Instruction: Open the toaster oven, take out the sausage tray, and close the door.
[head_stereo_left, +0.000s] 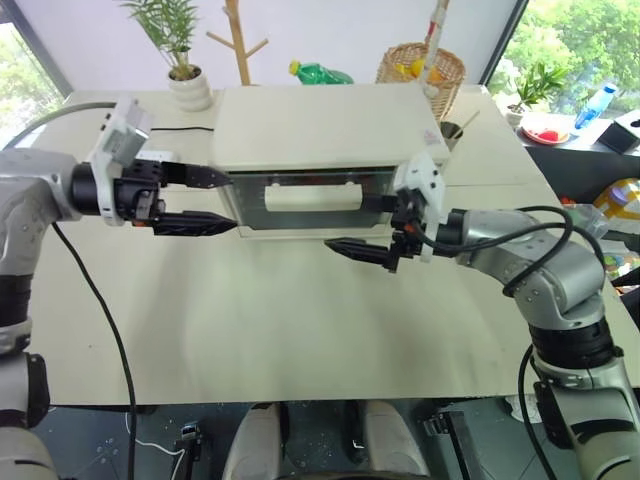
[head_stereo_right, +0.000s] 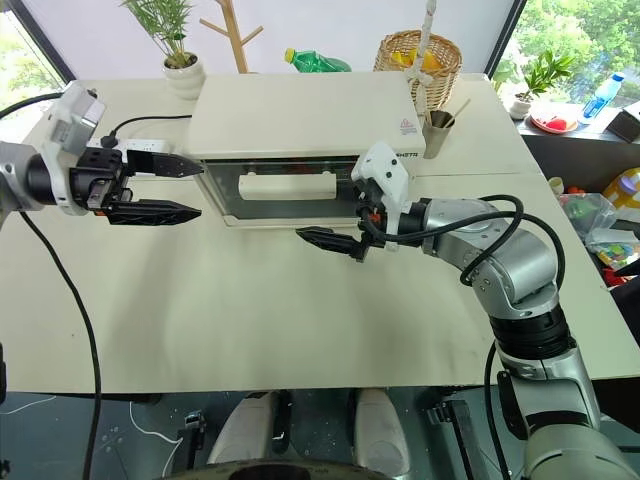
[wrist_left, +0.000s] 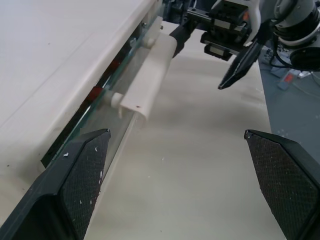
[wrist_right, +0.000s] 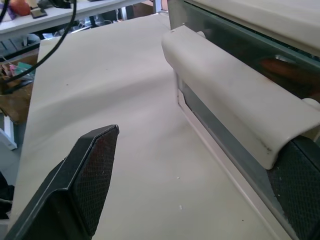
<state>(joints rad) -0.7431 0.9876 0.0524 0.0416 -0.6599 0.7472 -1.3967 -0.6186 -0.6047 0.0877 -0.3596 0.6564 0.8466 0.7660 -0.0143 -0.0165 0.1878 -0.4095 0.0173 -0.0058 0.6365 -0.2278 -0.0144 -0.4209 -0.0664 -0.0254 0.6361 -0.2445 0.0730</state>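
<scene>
Standing shut on the table (head_stereo_left: 300, 320), the toaster oven (head_stereo_left: 320, 125) has its door (head_stereo_left: 310, 205) closed. Both tools gape wide and hold nothing: the left gripper (head_stereo_left: 215, 202) by the door's left end, the right gripper (head_stereo_left: 365, 228) at the right end of the handle (head_stereo_left: 312, 193), one finger (wrist_right: 300, 185) tucked behind it.

— You see the boxy cream-white toaster oven (head_stereo_right: 300, 115)?
— Yes, it stands on the pale table, and its glass-fronted door (head_stereo_right: 285, 190) with the cream bar handle (head_stereo_right: 287, 183) is shut. You glimpse something reddish behind the glass.
</scene>
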